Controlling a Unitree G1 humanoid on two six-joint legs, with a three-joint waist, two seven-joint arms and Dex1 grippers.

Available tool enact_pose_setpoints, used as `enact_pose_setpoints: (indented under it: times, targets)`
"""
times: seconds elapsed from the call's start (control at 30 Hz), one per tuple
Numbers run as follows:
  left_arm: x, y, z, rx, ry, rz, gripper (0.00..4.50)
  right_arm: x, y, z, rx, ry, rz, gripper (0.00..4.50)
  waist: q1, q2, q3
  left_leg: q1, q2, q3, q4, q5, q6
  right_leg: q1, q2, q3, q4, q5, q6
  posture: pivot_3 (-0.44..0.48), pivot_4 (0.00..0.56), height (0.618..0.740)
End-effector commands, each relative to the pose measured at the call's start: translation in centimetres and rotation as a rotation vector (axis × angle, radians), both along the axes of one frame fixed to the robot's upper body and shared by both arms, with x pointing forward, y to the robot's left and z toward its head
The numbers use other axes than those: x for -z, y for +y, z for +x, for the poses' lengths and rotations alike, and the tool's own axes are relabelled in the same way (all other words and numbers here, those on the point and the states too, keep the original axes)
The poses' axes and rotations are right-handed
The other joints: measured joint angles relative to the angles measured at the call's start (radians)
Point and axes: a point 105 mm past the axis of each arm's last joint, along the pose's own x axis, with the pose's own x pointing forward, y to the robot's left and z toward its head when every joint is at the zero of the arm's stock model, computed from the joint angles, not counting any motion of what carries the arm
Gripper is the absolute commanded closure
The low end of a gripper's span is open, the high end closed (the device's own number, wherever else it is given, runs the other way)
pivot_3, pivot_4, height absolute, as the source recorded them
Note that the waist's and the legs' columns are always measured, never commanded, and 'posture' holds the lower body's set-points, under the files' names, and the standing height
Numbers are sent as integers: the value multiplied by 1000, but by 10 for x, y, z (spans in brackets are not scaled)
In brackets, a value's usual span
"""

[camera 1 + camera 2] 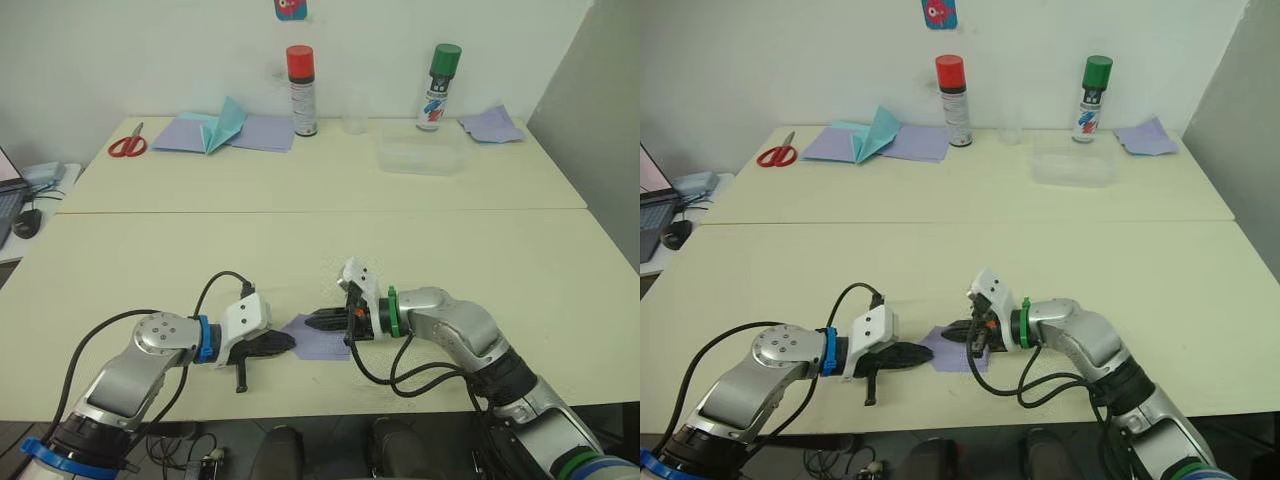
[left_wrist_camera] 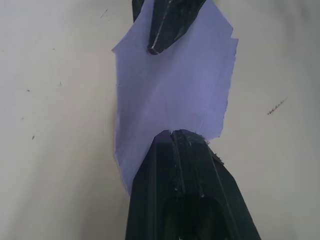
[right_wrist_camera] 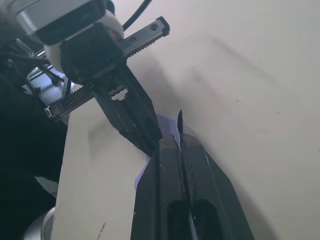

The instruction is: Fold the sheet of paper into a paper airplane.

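Observation:
The sheet of paper lies flat on the near table, lavender and small, between my two grippers. My left gripper is shut, and its fingertips rest on the sheet's left edge. My right gripper comes in from the right, shut, with its tip over the sheet's far part. In the right wrist view a thin edge of paper stands up along the seam of its fingers. The two grippers point at each other, tips a short gap apart.
On the far table are red scissors, a teal folded paper on lavender sheets, a red-capped can, a green-capped can, a clear box and a lavender scrap. A mouse sits at far left.

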Motion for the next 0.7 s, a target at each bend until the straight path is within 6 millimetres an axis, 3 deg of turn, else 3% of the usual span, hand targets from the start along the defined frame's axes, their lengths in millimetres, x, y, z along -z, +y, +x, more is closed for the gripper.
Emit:
enact_pose_setpoints:
  times: [0.03,0.43,0.7]
  targets:
    - [17,22,0,-87,77,73,4500,-5,2,-4,-81,-110,5,4492,0,0,0,0,0,0,0,0,0,0,0,0,0,0,0,0,150,740]
    - [14,30,0,-143,110,60,4500,24,1,-13,-255,-363,-124,4492,-1,0,0,1,0,0,-1,0,0,-1,1,-1,0,0,-1,0,150,740]
    - [10,34,0,-146,101,62,4500,36,0,-9,-262,-372,-188,4492,-1,-1,1,1,0,0,-1,0,0,-1,2,-1,1,0,0,0,150,740]
